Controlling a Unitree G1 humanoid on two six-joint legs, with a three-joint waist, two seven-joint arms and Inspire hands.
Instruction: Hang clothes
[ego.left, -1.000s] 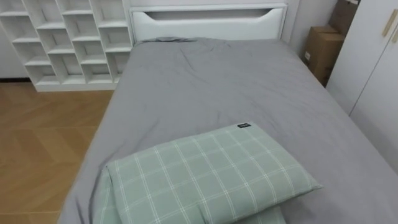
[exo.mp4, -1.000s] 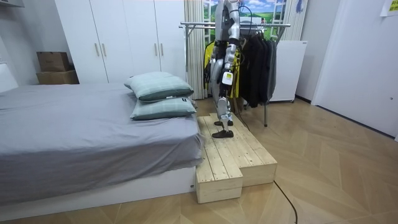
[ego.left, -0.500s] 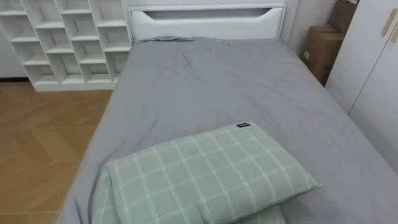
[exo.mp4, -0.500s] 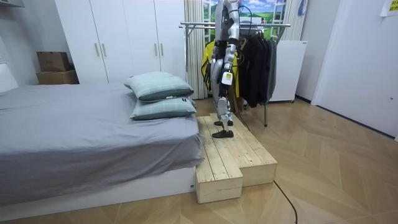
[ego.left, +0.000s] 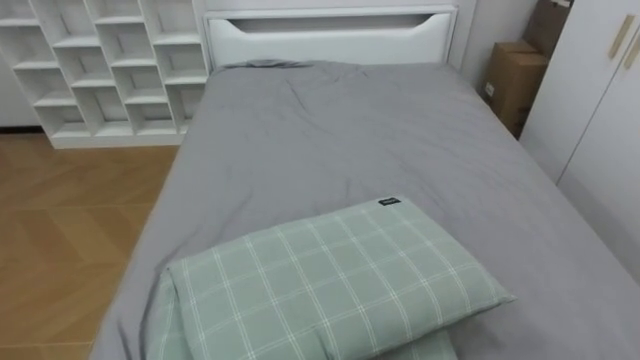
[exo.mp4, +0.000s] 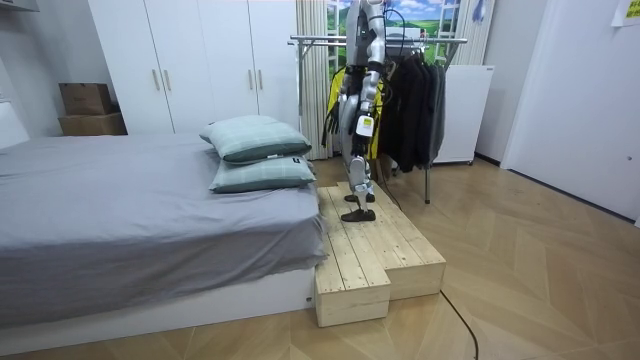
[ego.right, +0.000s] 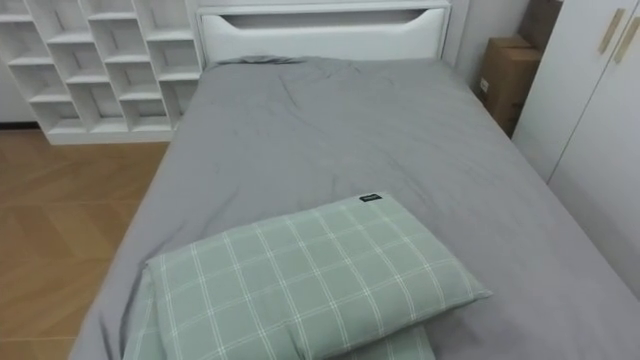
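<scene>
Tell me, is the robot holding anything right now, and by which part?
No, both grippers are open and empty. A robot hand hangs at its side by the clothes rack.

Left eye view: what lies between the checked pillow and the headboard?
Bare grey sheet, slightly creased, runs from the checked pillow to the headboard; the left eye view shows it.

Dark clothes (exo.mp4: 415, 110) are hanging close together, drooping straight down from the metal garment rack (exo.mp4: 445, 40) at the upper centre of the room view, with a yellow garment (exo.mp4: 334, 90) hanging just left of them.
</scene>
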